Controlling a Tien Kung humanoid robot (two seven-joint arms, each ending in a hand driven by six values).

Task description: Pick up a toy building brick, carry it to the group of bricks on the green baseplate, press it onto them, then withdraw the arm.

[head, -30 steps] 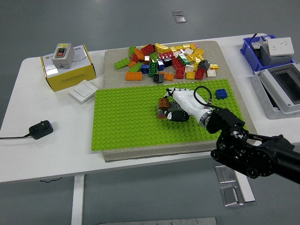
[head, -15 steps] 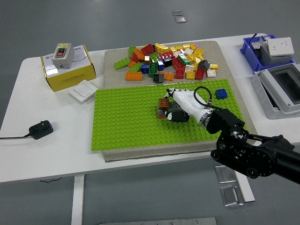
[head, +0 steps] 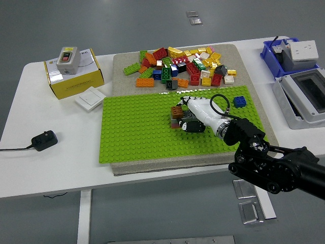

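Observation:
A small group of bricks (head: 177,116), brown-orange on top with dark ones below, stands near the middle of the green baseplate (head: 137,132). My right hand (head: 190,116), white with black fingers, rests against the right side of this group, its fingers curled over a dark brick there. The black right arm comes in from the lower right corner. A lone blue brick (head: 239,101) sits on the baseplate's far right. The left arm is out of view.
A heap of several loose coloured bricks (head: 183,66) lies on the beige mat behind the baseplate. A yellow box with a switch (head: 72,70), a white switch plate (head: 91,98) and a black plug (head: 44,140) lie at the left. Blue and grey bins (head: 299,76) stand at right.

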